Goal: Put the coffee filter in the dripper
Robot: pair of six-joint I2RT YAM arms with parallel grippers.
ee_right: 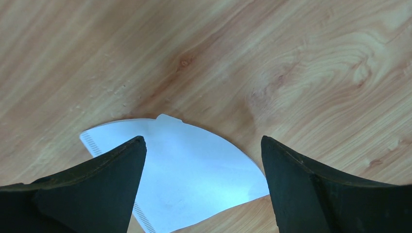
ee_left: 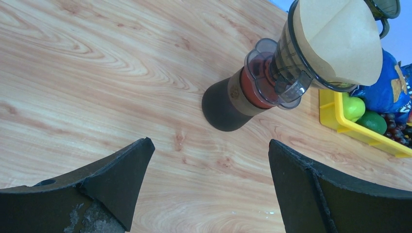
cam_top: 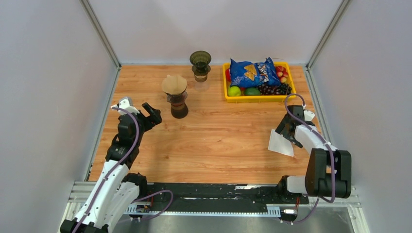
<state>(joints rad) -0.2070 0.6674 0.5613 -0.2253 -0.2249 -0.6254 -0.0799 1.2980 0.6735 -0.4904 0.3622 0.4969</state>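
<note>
Labels first, and it's thin pickings. The blue chip bag (cam_top: 253,72) has print on it, but I can't read a word from the top view. There's a small round mark on the tan band of the carafe (ee_left: 228,104), too small to make out.

My right fingers (ee_right: 87,194) are spread wide, one on each side of the white coffee filter (ee_right: 194,174). It lies flat on the bench (cam_top: 214,141) near the right edge, with nothing pinched. I can't tell if a tip is actually touching the paper.

My left fingers (ee_left: 97,189) are wide apart too, holding nothing, and point at the carafe from just beside it. That carafe carries a dripper (ee_left: 291,73) with a brown filter (ee_left: 335,39) sitting in it.

The empty dripper (cam_top: 200,60) stands further back on its own cup, near the rear wall and well apart from the white filter.

Just right of the empty dripper is a yellow tray (cam_top: 252,99). The chip bag lies across green fruit (cam_top: 234,91), dark grapes (cam_top: 274,89) and some red fruit (cam_top: 281,73). The tray sits straight beyond my right fingers.
</note>
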